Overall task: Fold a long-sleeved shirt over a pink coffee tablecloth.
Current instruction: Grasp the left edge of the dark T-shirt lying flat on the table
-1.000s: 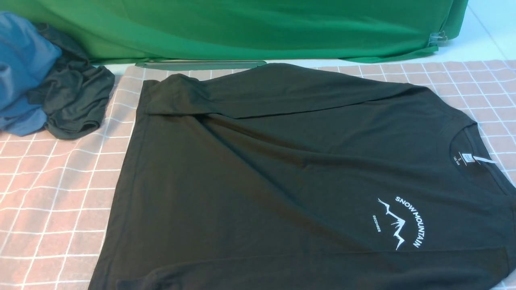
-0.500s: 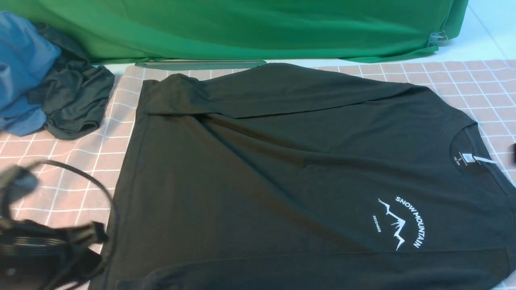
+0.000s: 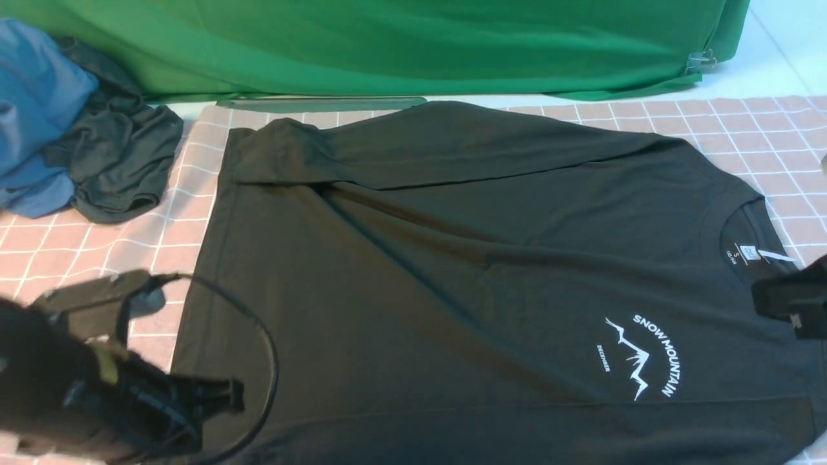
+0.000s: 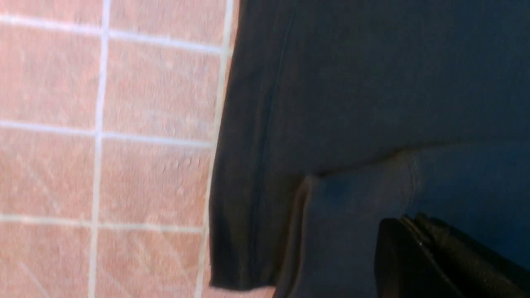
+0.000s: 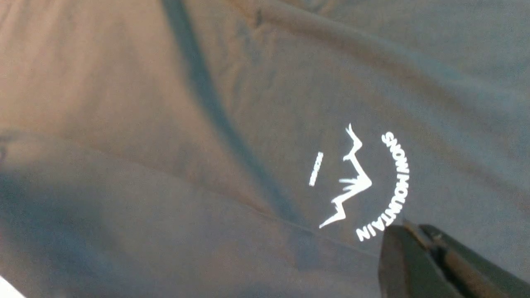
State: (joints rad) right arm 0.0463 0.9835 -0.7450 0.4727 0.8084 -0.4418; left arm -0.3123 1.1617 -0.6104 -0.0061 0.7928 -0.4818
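Black cotton lies closest to me: the long-sleeved shirt is spread flat on the pink coffee tablecloth, collar toward my right and hem toward my left, with its near sleeve laid in along the near edge. My left gripper hovers by the near hem corner, jaws pressed together with nothing between them. My right gripper is likewise closed and empty, above the chest just beside the SNOW MOUNTAIN print. I judge the step in hand to be taking the near edge at both ends. I should open both jaws before coming down, pinch every layer of shirt but none of the tablecloth beneath, then lift and carry both ends at one pace so the fold line stays straight. The cotton looks limp, so a shallow pinch would probably slip. Farther off, the far sleeve is already folded across the body. The nearest strip of shirt runs out of the front view, my left arm blurs over the hem, and the frame's edge cuts off my right gripper. Beyond, a dark grey garment and a blue garment lie heaped before a green cloth.
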